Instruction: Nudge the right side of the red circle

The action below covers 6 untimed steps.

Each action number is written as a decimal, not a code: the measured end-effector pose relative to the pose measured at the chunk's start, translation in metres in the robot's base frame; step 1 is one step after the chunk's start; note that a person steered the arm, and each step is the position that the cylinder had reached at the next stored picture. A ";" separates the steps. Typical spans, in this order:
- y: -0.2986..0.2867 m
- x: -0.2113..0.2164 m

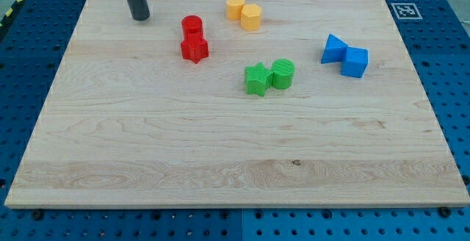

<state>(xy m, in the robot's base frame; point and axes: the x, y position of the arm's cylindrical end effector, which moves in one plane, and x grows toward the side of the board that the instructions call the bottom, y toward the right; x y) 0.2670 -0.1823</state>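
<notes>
The red circle [192, 26] is a short red cylinder near the view's top, left of centre. It touches a red star block [194, 48] just below it. My tip [139, 17] rests on the board at the view's upper left, well to the left of the red circle and slightly above it, not touching any block. The rod rises out of the view's top.
Two yellow blocks [243, 12] sit together right of the red circle. A green star [256, 78] and a green cylinder [283, 73] sit at the centre. Two blue blocks [345, 56] sit at the right. The wooden board [220, 145] lies on a blue perforated table.
</notes>
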 end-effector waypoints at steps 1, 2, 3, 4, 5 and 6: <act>0.000 0.000; 0.001 0.000; 0.049 -0.007; 0.096 -0.008; 0.115 -0.004; 0.126 0.014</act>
